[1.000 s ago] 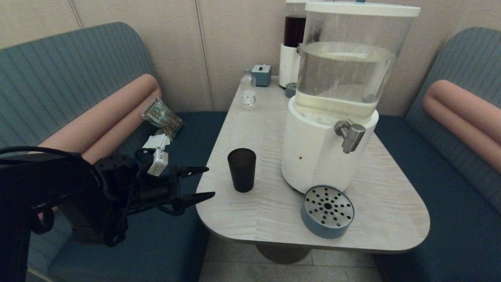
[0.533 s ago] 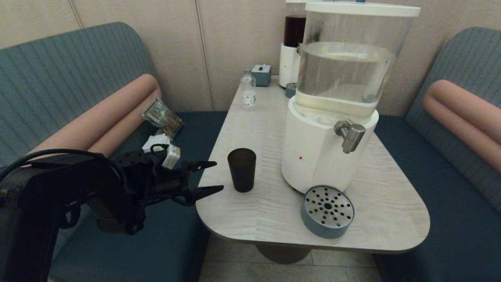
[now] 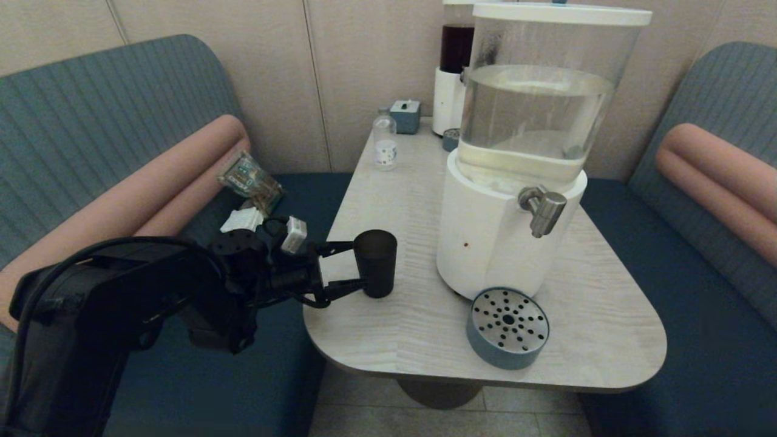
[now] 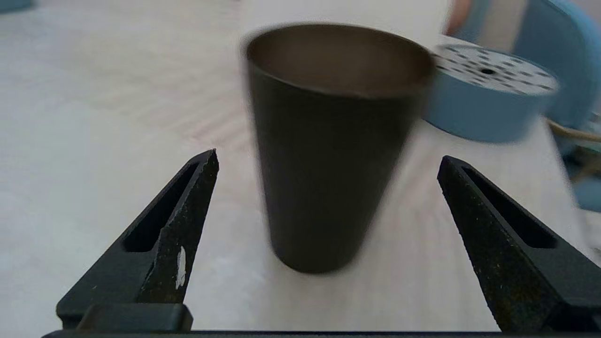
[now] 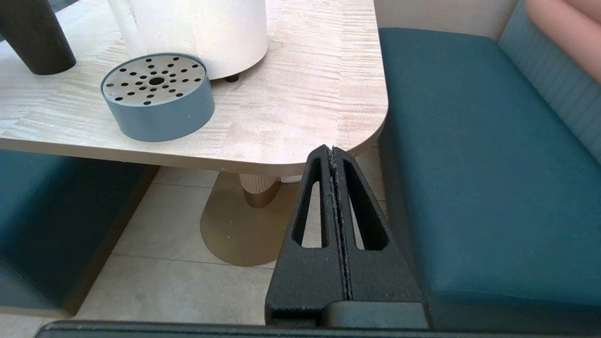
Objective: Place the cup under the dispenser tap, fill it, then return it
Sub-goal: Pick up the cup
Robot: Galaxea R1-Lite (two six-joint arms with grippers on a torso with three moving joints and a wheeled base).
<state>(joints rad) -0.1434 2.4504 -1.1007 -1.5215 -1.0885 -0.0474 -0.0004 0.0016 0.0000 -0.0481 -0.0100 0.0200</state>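
Observation:
The dark tapered cup (image 3: 376,262) stands upright on the table, left of the big clear-tank dispenser (image 3: 516,152). My left gripper (image 3: 357,264) reaches in from the left at cup height, open, its tips level with the cup's left side. In the left wrist view the cup (image 4: 328,141) stands centred just beyond the two spread fingers (image 4: 188,225), with a gap on each side. The silver tap (image 3: 542,210) juts from the white base above the blue drip tray (image 3: 507,328). My right gripper (image 5: 332,152) hangs shut below the table's near right corner, out of the head view.
A slimmer dispenser with a dark red tank (image 3: 455,67), a small clear bottle (image 3: 384,144) and a small blue box (image 3: 405,115) stand at the table's far end. Bench seats flank the table (image 3: 595,315); packets (image 3: 252,179) lie on the left seat.
My left arm has advanced to the right, from off the table's left edge up to the cup, with its fingers staying open. The cup has not moved.

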